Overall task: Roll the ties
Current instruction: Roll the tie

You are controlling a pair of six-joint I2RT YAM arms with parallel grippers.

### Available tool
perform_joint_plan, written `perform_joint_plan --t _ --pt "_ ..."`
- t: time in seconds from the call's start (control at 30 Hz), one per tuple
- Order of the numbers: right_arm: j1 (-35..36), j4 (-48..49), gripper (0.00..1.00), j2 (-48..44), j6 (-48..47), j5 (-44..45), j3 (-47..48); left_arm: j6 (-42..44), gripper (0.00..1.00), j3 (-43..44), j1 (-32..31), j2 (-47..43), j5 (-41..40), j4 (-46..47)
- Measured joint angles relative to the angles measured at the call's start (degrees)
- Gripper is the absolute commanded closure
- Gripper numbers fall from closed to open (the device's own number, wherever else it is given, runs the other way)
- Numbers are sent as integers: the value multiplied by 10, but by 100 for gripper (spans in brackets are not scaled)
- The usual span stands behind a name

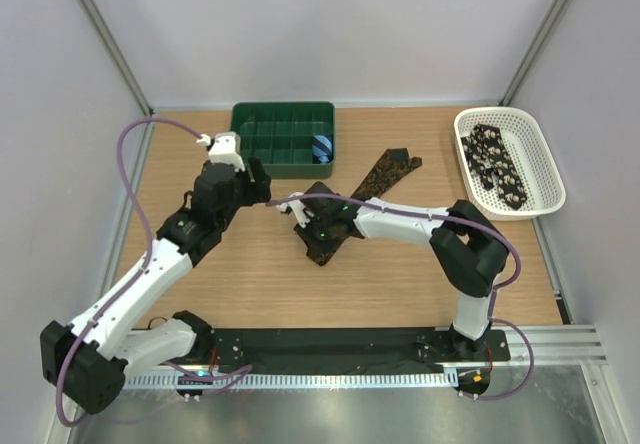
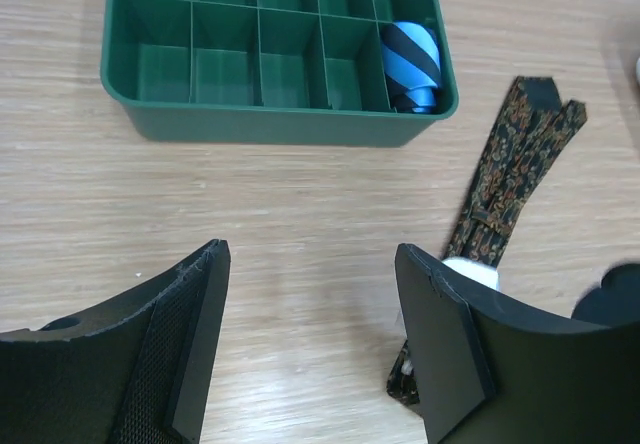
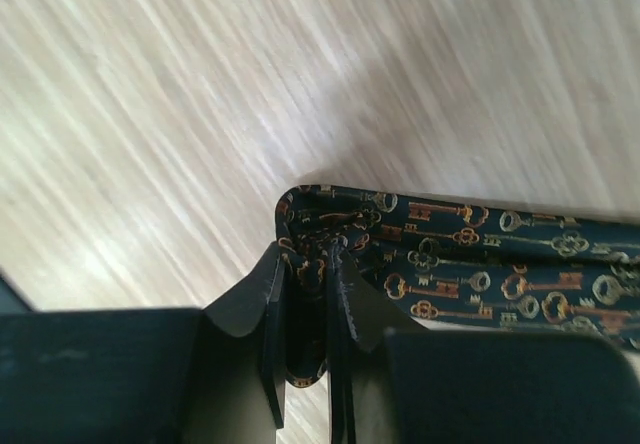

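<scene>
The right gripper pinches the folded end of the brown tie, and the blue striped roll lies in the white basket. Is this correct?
Not quite: the blue striped roll lies in an end compartment of the green tray, as the left wrist view shows. The right gripper does pinch the brown tie.

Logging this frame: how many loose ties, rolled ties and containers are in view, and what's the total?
Loose ties: 2, the brown tie on the table and the black spotted tie in the white basket
Rolled ties: 1, the blue striped roll in the green tray
Containers: 2
Total: 5
</scene>
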Motion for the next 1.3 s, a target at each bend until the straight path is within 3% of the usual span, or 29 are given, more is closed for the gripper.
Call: perform_joint_plan --t 0.3,0.57,0.8,0.9,0.93,1.3 --pt "-130 61 99 18 88 -250 -35 -38 29 -165 -1 -69 28 71" --pt "-156 118 99 66 139 -388 -44 12 23 -254 -49 -54 103 185" --pt "-170 172 99 72 178 -436 -73 99 17 -240 -146 49 132 253" --pt "-173 195 99 73 191 -448 -85 121 11 -236 -160 82 143 263" --pt "-175 201 99 74 195 -451 -87 127 0 -236 -162 91 145 267" --pt "-179 228 99 76 212 -465 -98 155 0 -211 -163 177 182 303"
